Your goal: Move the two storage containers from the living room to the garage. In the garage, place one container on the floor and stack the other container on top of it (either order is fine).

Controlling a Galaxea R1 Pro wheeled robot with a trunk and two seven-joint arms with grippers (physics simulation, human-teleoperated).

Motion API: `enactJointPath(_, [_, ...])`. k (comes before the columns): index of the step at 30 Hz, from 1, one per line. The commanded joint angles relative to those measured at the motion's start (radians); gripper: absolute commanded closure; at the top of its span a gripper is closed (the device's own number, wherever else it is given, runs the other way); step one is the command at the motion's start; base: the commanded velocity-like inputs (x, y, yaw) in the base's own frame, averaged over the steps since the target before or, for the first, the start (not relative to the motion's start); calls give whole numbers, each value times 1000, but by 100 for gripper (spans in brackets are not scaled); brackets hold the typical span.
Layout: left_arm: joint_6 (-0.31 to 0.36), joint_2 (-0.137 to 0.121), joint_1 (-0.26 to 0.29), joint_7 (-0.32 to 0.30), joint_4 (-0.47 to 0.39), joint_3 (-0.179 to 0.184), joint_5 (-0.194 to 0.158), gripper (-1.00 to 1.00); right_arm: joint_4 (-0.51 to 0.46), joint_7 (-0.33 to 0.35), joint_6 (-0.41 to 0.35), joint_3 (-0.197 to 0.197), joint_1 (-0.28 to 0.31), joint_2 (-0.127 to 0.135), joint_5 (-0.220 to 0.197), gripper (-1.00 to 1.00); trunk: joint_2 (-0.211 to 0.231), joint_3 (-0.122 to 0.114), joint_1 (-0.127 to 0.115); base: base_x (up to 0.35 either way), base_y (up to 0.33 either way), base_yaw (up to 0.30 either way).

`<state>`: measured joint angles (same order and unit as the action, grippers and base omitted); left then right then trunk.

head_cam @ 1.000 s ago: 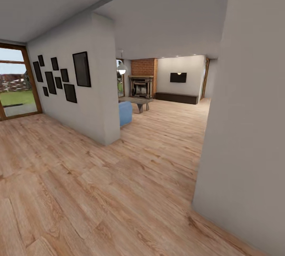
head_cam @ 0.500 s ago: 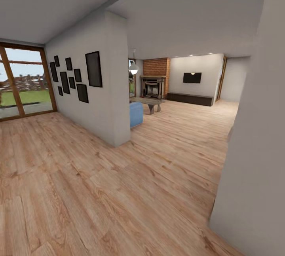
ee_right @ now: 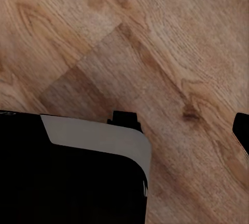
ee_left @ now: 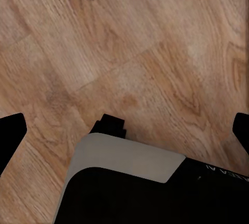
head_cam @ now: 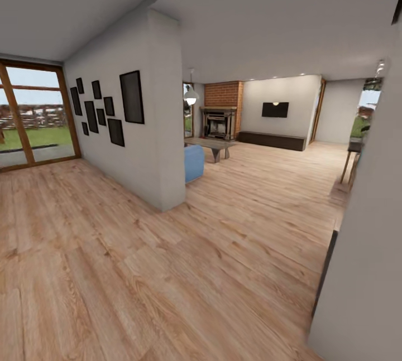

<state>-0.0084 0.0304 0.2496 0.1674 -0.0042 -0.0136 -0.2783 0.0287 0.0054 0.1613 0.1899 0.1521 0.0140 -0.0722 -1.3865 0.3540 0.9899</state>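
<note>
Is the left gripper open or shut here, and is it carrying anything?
Open and empty. In the left wrist view the left gripper has its dark fingertips spread to opposite edges of the picture, with only wood plank floor between them.

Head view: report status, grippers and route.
Both grippers open, empty, aimed at plank floor. Living room ahead: fireplace, TV, bench. No containers sighted. White wall close on right.

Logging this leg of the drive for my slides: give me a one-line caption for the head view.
Wood-plank floor leads past a white partition wall hung with black frames toward the living room's brick fireplace and wall TV.
</note>
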Motion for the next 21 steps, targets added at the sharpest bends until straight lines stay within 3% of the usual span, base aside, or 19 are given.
enactJointPath(1, [-1,0,0,3,0,-1,-4,-100,3,0,6,8,1,0,-8,-100,-1,1,1,324,0,0])
enactJointPath(21, [-1,0,0,3,0,-2,-5,-100,3,-1,6,8,1,0,-8,-100,-1,1,1,324,0,0])
